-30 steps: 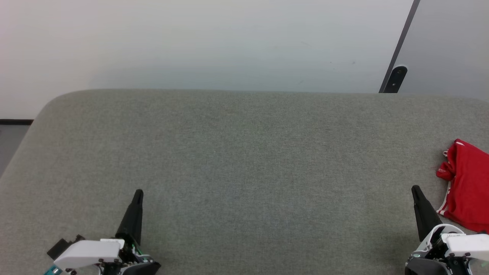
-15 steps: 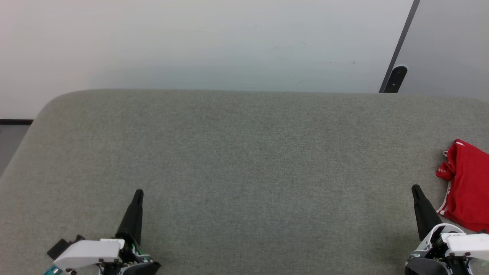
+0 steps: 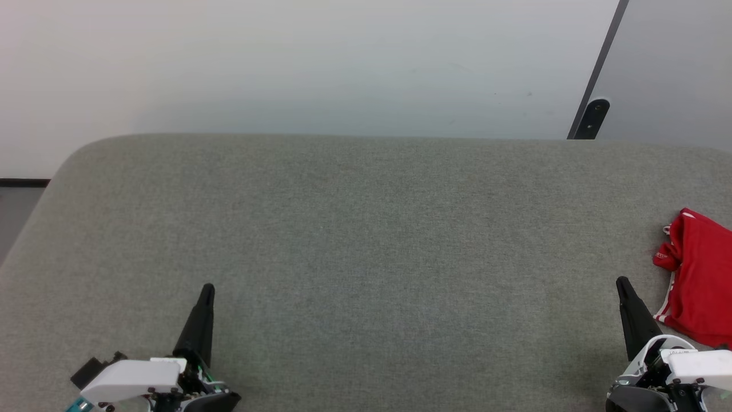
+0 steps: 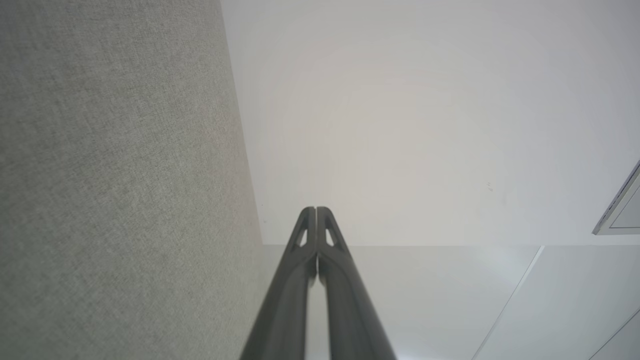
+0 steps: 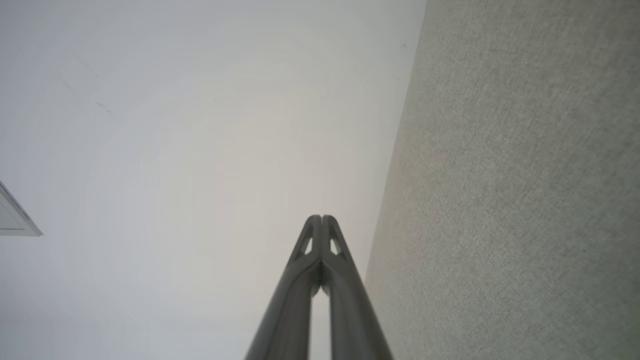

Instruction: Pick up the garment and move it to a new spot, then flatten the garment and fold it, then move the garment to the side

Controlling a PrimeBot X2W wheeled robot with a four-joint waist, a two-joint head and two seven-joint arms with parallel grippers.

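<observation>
Red jersey (image 3: 700,277) lies at the far right of the grey fabric-covered surface (image 3: 366,240) in head view, partly cut off by the frame edge. Visible part is a compact red mass w/ a strip of red-white striped trim at its near-left corner and a small lump of cloth poking out on its left side. Small white lettering on that lump, no number visible. Can't tell if it's a tidy fold or a loose heap, as too much is out of frame.

R gripper (image 3: 623,284) sits just left of the jersey's near corner, not touching it. Fingers are clenched tip to tip w/ nothing between them, and R wrist view agrees (image 5: 321,218). L gripper (image 3: 207,289) is well apart on the opposite side, likewise clenched & empty (image 4: 316,210). Both are low at the near edge, pointing toward the pale wall (image 3: 286,68).

Step in hand: the scene fits two stages. Either the jersey is off to the side waiting for pickup, or it's folded and already set aside. Pics don't settle which. Either way, prob. the useful thing next is a fuller look at the jersey, i.e. head cam turned right so the whole thing is in frame.
</observation>
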